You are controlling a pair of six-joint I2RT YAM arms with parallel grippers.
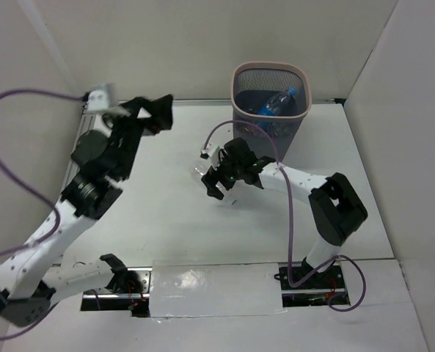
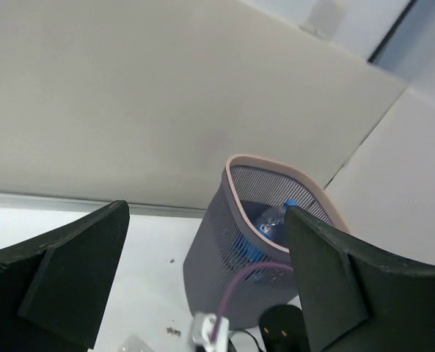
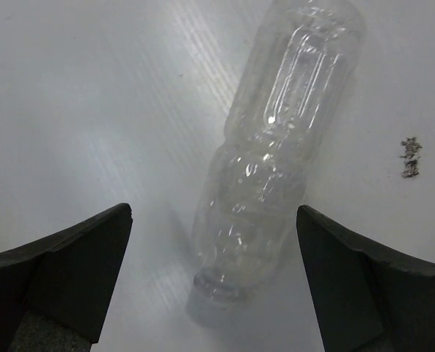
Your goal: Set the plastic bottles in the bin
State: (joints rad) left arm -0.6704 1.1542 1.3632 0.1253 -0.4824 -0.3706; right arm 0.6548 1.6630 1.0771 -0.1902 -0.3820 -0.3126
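A plain clear plastic bottle (image 3: 276, 154) lies on its side on the white table, cap end toward the camera. My right gripper (image 3: 213, 293) is open just above it, one finger on each side and neither touching. In the top view the right gripper (image 1: 218, 189) hovers at mid-table over the faint clear bottle (image 1: 199, 170). The dark mesh bin (image 1: 270, 110) with a pale pink rim stands at the back and holds a blue-labelled bottle (image 1: 277, 103). My left gripper (image 1: 155, 110) is raised at the back left, open and empty. Its view shows the bin (image 2: 224, 249) and the bottle inside (image 2: 270, 220).
White walls close off the back, left and right. A purple cable (image 1: 257, 132) loops from the right wrist in front of the bin. A small dark smudge (image 3: 410, 155) marks the table to the right of the clear bottle.
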